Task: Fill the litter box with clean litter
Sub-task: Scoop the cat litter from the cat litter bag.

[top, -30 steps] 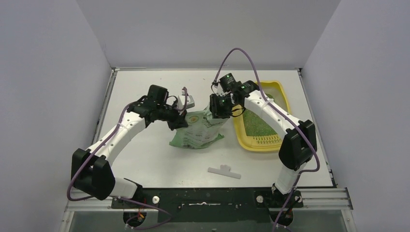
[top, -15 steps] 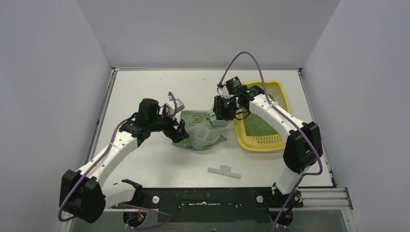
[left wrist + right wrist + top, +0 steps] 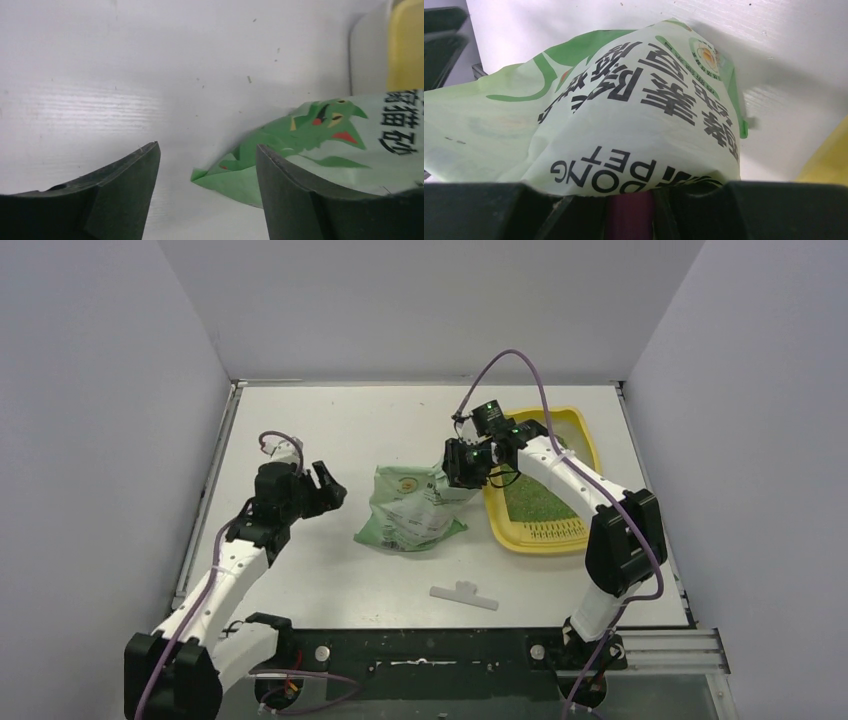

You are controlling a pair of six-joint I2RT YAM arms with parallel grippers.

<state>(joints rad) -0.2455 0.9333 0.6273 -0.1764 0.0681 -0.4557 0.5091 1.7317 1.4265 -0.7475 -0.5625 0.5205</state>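
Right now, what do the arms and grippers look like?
The left arm and right arm have white links, black joints. The left gripper and right gripper are black, two-fingered. Purple cables run along both; green lights dot the right wrist.

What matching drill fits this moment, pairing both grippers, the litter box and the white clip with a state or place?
Things:
1. left gripper
2. right gripper
3. litter box
4. clip

States or places:
A. holds green litter
B. open, off to the side of the bag
C. lies alone on the table, near the arm bases
D. shut on the bag

Pairs: 1-B, 2-D, 3-A, 4-C
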